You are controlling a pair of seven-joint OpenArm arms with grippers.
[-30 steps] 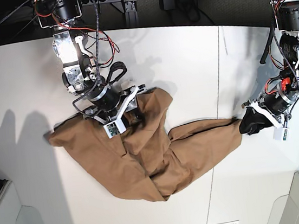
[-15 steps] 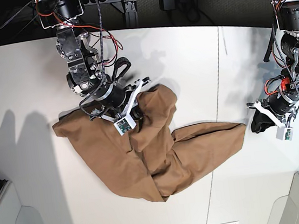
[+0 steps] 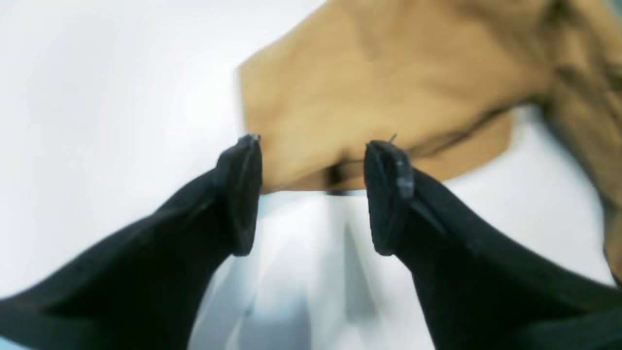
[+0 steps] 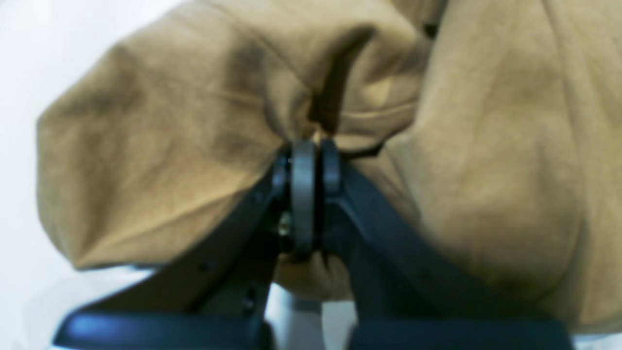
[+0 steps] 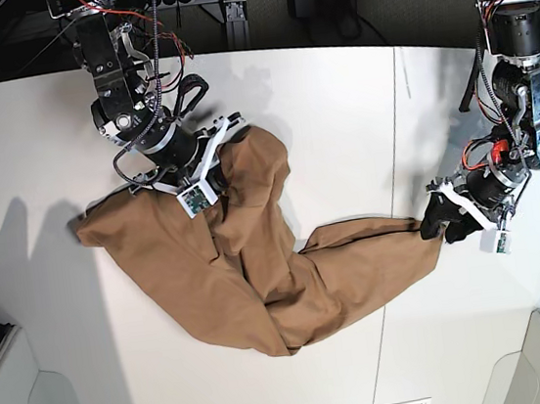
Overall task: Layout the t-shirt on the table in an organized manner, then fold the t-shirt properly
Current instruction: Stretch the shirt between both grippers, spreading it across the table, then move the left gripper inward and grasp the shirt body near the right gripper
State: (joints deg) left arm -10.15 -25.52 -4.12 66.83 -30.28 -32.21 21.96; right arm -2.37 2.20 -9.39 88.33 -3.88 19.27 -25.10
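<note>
R gripper (image 4: 311, 165) had clamped a bunch of the shirt (image 5: 248, 264) and dragged it far-left on table (image 5: 337, 105); L gripper (image 3: 311, 189), jaws spread, sat at right corner: layout unfinished.

No readable text anywhere on the folding bench

The tan t-shirt (image 5: 259, 272) carries no print, and the white table (image 5: 338, 115) bears no label or number. A small green-and-white tag on the right wrist camera housing (image 5: 192, 200) is too small to read, and both wrist views are too blurred to show any lettering.
</note>
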